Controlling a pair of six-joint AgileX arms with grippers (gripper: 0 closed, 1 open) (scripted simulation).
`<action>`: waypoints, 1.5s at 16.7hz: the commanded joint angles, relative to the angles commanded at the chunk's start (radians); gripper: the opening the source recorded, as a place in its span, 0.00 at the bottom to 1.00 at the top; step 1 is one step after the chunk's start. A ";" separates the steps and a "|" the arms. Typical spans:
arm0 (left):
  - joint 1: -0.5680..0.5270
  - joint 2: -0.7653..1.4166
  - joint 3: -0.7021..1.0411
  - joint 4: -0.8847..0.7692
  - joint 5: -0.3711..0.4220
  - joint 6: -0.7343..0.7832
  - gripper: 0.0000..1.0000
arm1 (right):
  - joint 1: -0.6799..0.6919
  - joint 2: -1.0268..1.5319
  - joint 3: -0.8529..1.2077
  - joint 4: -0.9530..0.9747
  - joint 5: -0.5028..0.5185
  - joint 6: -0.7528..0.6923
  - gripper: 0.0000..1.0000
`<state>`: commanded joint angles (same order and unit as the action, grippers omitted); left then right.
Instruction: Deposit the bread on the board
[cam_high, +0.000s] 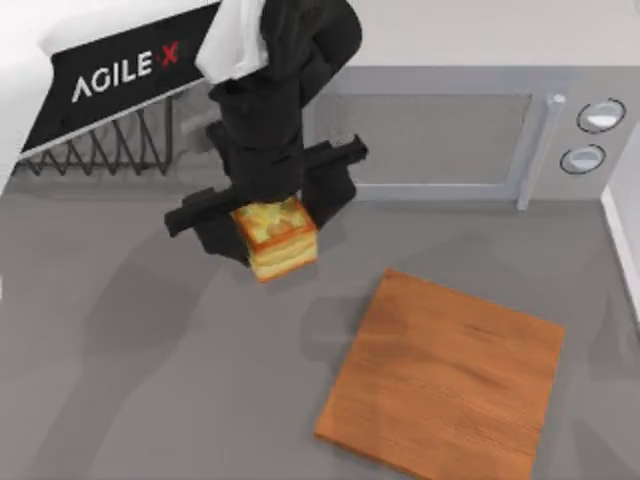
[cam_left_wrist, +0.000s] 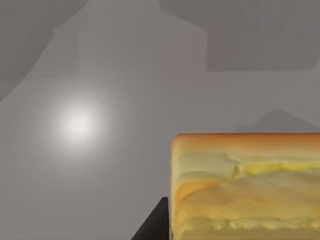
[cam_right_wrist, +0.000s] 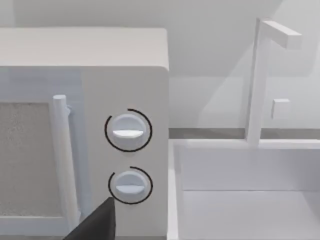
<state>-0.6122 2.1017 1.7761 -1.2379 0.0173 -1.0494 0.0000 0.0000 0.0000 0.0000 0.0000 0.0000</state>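
left tool (cam_high: 268, 215) clamped on bread (cam_high: 276, 240), raised left of board (cam_high: 445, 375). likely light, soft, crumbly: grip flat sides gently.

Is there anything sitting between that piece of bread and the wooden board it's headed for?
Nothing visible. The left gripper holds the bread above bare table, and the board lies to its right with only open grey surface between them.

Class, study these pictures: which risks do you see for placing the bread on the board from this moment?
1. The left gripper holds the bread left of the board; releasing now would likely miss it.
2. The microwave stands close behind, so a swing backward might strike it.
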 joint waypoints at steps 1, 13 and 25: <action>-0.033 0.020 0.026 -0.006 -0.001 -0.125 0.00 | 0.000 0.000 0.000 0.000 0.000 0.000 1.00; -0.340 0.211 0.265 -0.062 -0.013 -1.308 0.00 | 0.000 0.000 0.000 0.000 0.000 0.000 1.00; -0.381 0.237 0.297 -0.070 -0.015 -1.486 0.00 | 0.000 0.000 0.000 0.000 0.000 0.000 1.00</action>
<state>-0.9930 2.3385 2.0735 -1.3074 0.0024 -2.5354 0.0000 0.0000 0.0000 0.0000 0.0000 0.0000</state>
